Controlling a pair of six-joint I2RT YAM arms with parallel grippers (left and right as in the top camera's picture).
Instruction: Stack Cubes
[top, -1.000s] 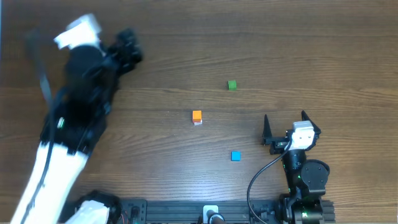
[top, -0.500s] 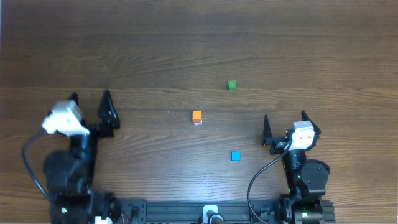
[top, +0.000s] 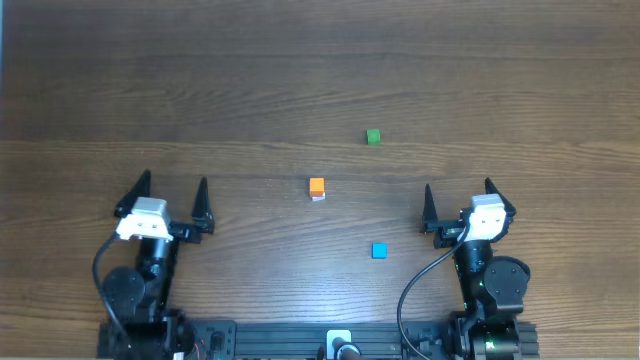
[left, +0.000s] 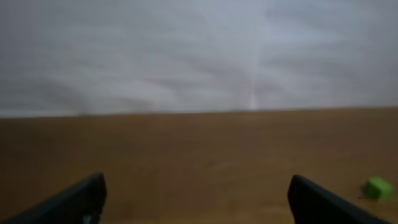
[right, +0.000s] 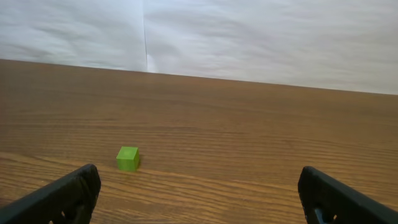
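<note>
You've got 3 cubes on the bench (top: 300, 60). The green cube (top: 373, 137) sits right of centre in the upper half of the top view, alone on the wood. The orange cube (top: 317, 186) is at mid-frame with a pale sliver (top: 318, 197) touching its lower edge; you can't tell what that sliver is. The blue cube (top: 379, 251) lies lower right of centre, touching nothing. All 3 colours are well apart from each other.

The left tool (top: 174, 180) is at the lower left of the top view, close to its own base, with its fingers spread apart and nothing between them. The right tool (top: 457, 185) is at the lower right, also spread apart and gripping nothing. The blue cube lies near it, toward frame centre and a bit lower, not touching.

In the left wrist view the green cube (left: 377, 187) shows blurred, far off on the bench beyond that tool's spread fingers. In the right wrist view the green cube (right: 127, 158) sits flat on the wood, ahead of that tool's fingers and apart from them. A white wall (right: 261, 37) runs behind the bench's far edge.
</note>
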